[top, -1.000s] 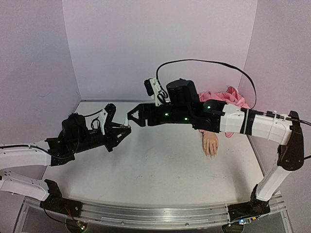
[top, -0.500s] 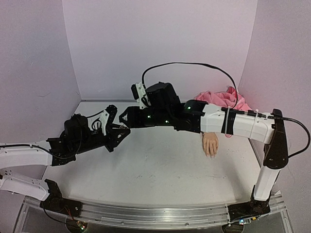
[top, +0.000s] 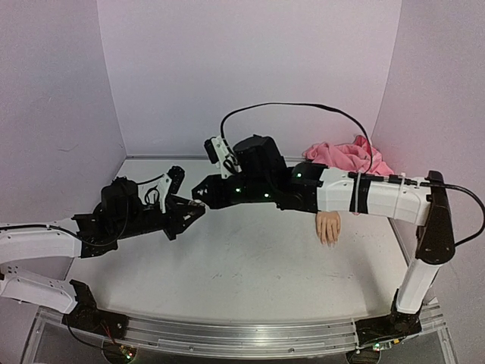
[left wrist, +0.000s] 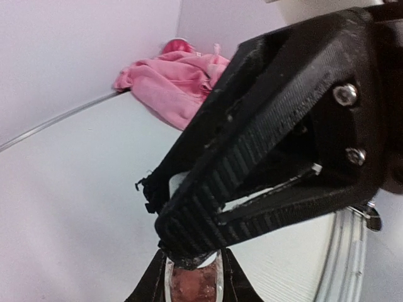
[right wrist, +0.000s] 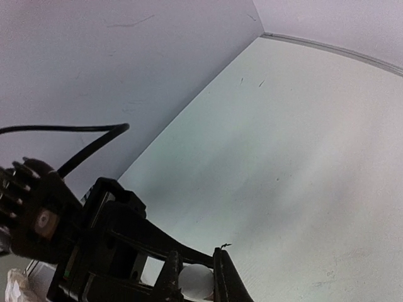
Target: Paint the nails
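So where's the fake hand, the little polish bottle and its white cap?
mannequin hand (top: 327,226), top external view, on the back of the hand.
polish bottle (left wrist: 192,284), left wrist view, on its pinkish glass body.
white cap (right wrist: 196,281), right wrist view, on the cap's rounded top.

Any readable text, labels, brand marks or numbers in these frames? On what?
No readable text in any view. The polish bottle shows only a sliver, no label visible; its white cap looks blank; the right arm shows green lights, no legible lettering.
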